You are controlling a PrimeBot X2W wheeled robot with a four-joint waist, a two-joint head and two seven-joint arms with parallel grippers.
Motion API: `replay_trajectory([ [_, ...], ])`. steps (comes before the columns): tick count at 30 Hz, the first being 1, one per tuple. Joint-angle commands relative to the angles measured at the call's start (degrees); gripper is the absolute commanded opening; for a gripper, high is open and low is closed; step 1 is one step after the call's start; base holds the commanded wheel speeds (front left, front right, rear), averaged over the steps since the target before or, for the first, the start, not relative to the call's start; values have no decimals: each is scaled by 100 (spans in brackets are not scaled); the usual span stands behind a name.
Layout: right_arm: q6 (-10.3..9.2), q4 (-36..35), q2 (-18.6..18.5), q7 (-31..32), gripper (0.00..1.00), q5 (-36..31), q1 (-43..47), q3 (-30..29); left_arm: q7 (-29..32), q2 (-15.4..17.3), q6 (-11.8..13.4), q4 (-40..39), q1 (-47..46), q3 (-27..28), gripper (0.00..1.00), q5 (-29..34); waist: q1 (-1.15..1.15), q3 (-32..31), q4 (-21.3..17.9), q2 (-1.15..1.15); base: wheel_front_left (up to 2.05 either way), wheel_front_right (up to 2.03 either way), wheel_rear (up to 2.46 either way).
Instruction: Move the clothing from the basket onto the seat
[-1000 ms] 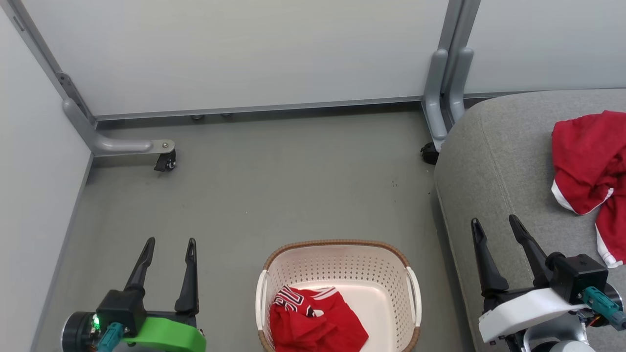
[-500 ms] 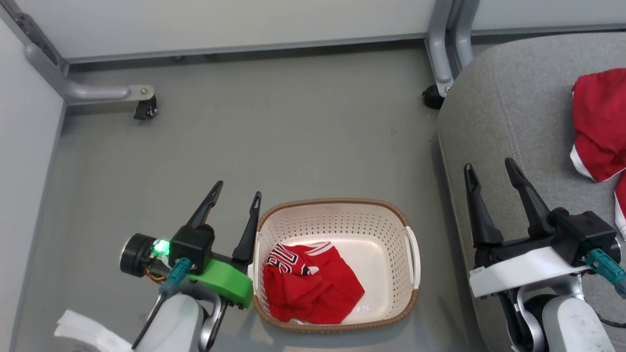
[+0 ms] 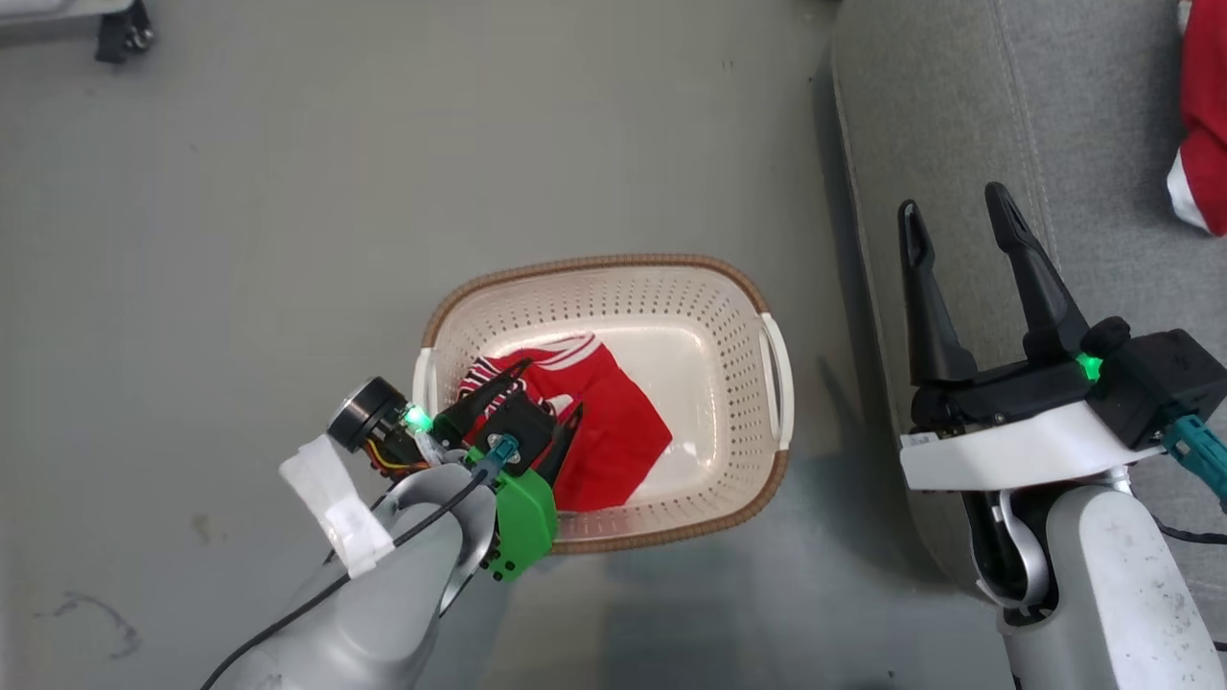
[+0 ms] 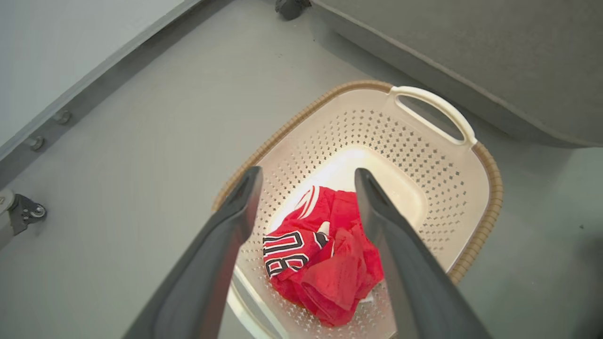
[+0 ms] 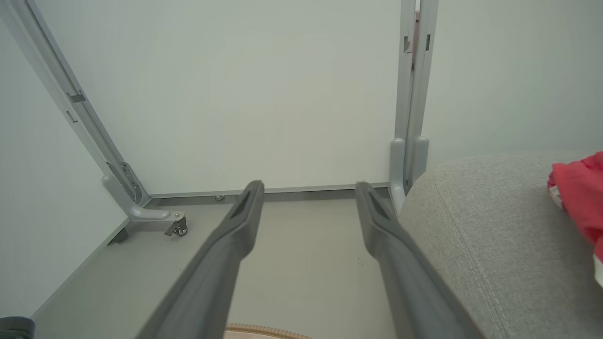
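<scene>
Left wrist view: left gripper (image 4: 307, 173) spread above clothing (image 4: 325, 263).

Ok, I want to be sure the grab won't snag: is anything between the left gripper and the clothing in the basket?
Nothing visible. The left gripper hangs open over the basket, inside its rim, and the red clothing lies uncovered on the basket floor straight ahead of it.

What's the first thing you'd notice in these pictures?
The crumpled bright red fabric garment with dark-and-white lettering jumps out, lying in the cream-white perforated plastic basket on the grey floor, with the robot's left jaws open just over it. Another bright red garment with white trim lies on the big grey fabric sofa seat at the right.
</scene>
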Motion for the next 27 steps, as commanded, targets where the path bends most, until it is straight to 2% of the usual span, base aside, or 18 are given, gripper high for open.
replay_trajectory([
  [1, -1, 29, -1, -72, 100, 44, -147, 34, 101, 50, -1, 197, -247, -159, 100, -105, 0, 893, -566, 0, 0, 0, 0],
  [8, -2, 232, 0, -350, 100, 243, -439, 151, 563, 61, -2, 1242, -918, -1104, 100, -271, 0, 1514, -892, 0, 0, 0, 0],
  [13, -2, 404, 0, -527, 100, 442, -619, 303, 753, 193, -2, 1794, -1287, -1676, 100, -402, 0, 1883, -1170, 0, 0, 0, 0],
  [27, -2, 727, 0, -688, 100, 1072, -971, 651, 1198, 593, -1, 2485, -1915, -2582, 100, -816, 0, 2368, -1730, 0, 0, 0, 0],
])
